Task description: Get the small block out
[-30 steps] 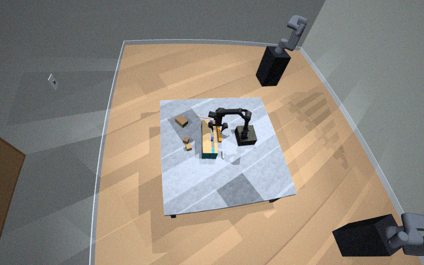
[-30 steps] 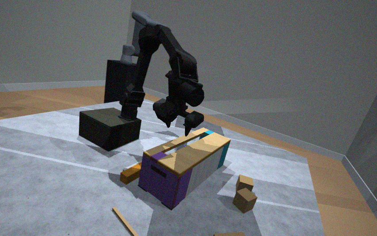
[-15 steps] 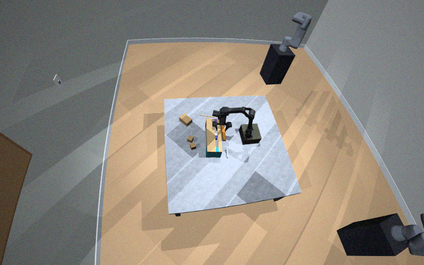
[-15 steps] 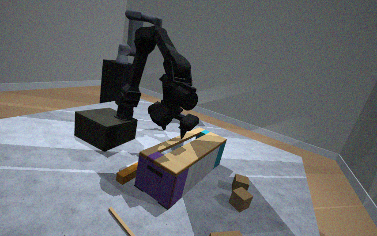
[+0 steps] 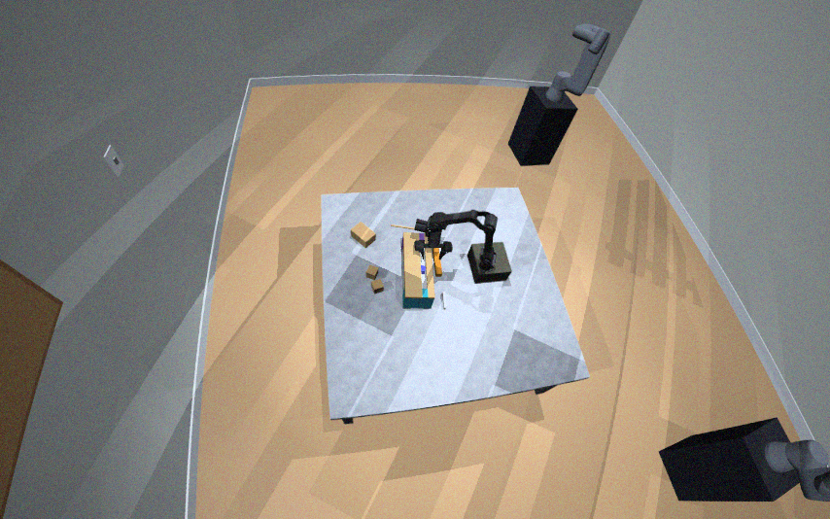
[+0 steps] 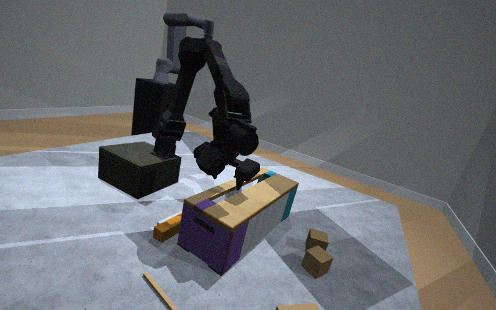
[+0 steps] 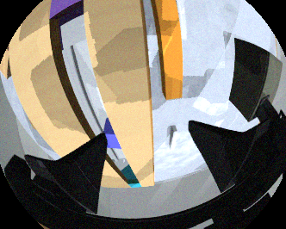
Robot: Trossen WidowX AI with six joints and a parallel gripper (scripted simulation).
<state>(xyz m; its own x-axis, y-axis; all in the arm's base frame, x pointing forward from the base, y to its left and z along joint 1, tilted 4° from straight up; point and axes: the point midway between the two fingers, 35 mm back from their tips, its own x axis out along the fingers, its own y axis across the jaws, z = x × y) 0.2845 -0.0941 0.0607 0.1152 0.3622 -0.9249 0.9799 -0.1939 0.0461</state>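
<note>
The box [image 5: 412,277] [image 6: 269,192] [image 7: 124,86] stands upright, with a wooden lid, a long slot along the top, a purple end and a teal end. The small blue-violet block [image 5: 423,269] [image 7: 113,141] shows through the slot, partly hidden in the wrist view by the lid and a finger. My gripper [image 5: 431,255] [image 6: 226,183] [image 7: 147,132] is open and empty, low over the box. One fingertip is at the slot, near the block in the wrist view; whether it is inside I cannot tell. The other is on the arm-base side. The shelf is not clearly visible.
An orange bar [image 5: 438,263] [image 6: 167,227] [image 7: 172,64] lies beside the box on the arm-base side. Two wooden cubes [image 5: 371,271] [image 6: 316,262] and a larger wooden block [image 5: 363,234] lie on the opposite side. A thin stick [image 6: 159,290] lies beyond the purple end.
</note>
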